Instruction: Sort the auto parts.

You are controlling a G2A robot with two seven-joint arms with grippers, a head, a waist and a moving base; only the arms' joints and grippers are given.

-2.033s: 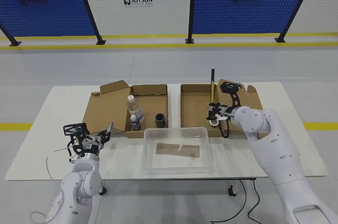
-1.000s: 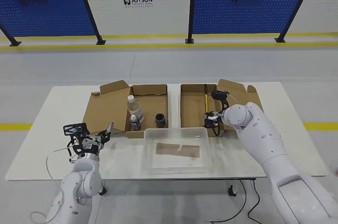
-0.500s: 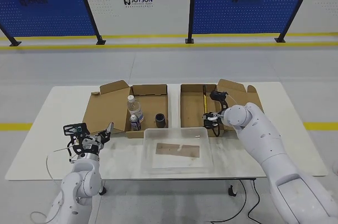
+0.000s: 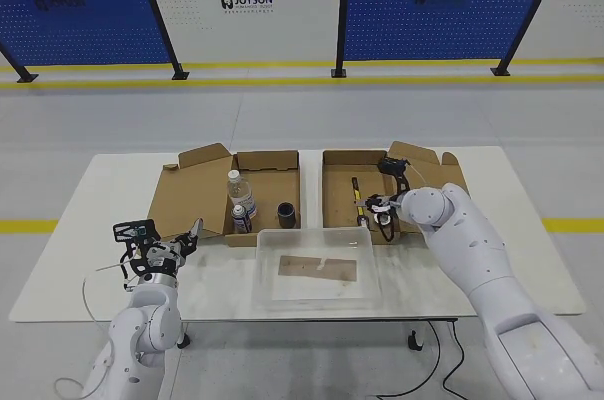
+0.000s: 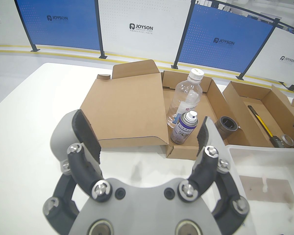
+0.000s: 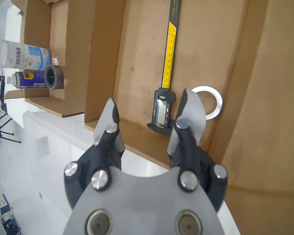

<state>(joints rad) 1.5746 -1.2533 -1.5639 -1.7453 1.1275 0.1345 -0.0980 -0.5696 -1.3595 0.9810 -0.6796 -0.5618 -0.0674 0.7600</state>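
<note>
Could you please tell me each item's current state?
Clear plastic water bottle: upright, capped.
Blue spray can: upright.
Dark metal sleeve: upright.
Yellow-and-black digital caliper: lying flat, ungripped.
Silver metal ring: lying flat.
Left brown cardboard box: open.
Right brown cardboard box: open.
Clear plastic bin: no parts inside.
Left gripper: open, empty.
Right gripper: open, empty.

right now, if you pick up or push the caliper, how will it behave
The caliper looks like a rigid bar, so it should move as one piece. Lying flat on the box floor, it would likely slide, not roll. Its display head looks bulkier, so gripped at the far end it may tilt.
</note>
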